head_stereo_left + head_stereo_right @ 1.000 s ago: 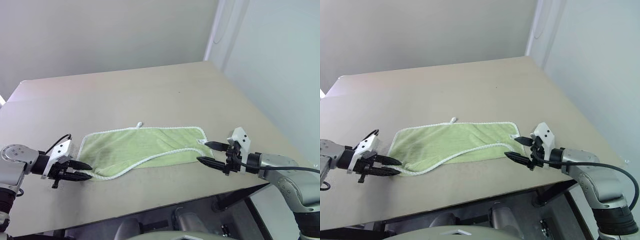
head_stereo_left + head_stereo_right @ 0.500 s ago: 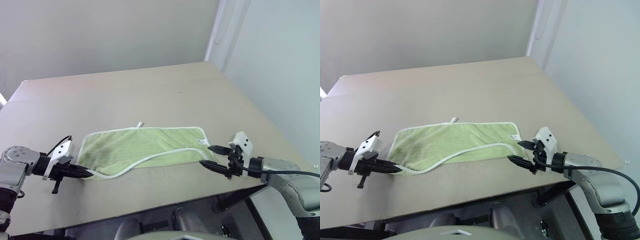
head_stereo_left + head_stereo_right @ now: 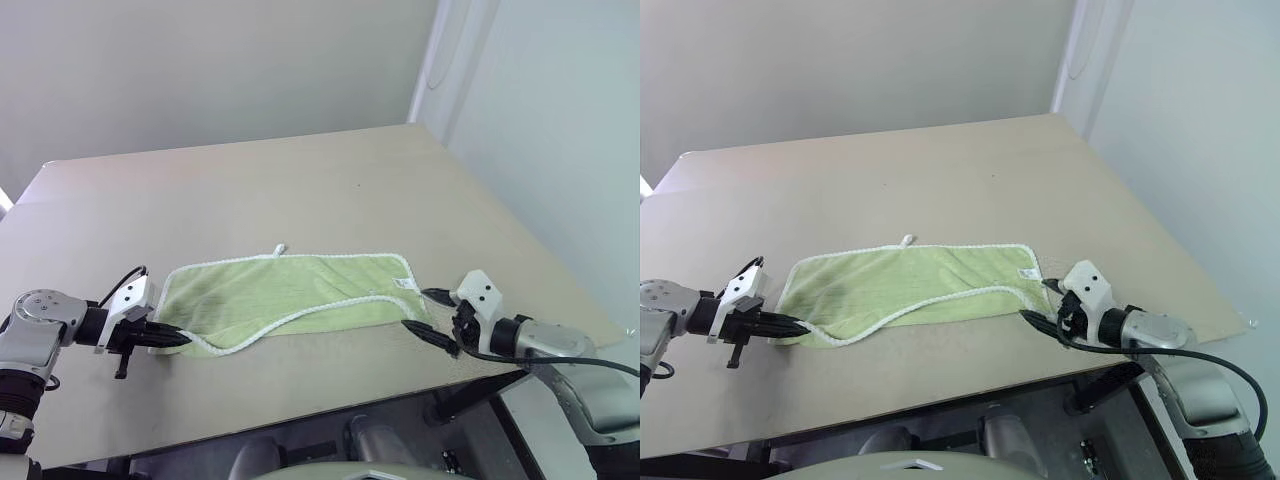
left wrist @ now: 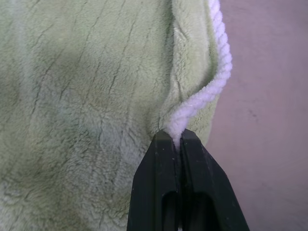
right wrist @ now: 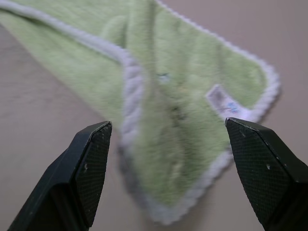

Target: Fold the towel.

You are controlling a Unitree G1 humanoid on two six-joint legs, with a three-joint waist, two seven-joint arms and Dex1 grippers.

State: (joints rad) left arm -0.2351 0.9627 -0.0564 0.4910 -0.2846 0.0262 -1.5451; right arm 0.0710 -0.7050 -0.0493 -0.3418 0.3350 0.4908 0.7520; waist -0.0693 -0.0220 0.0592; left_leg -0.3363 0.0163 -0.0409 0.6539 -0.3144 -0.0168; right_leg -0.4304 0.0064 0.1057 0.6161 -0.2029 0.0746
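Now towel flat on desk, long axis left–right; my left gripper pinching near-left corner cord, right gripper spread wide just beside near-right corner — nearer arm there.

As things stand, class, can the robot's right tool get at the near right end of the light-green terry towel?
Probably yes: the right tool is open, pointing at that end of the light-green terry towel, with only bare tan table between them.

Towel on table, left tool at its left end, right tool at its right.
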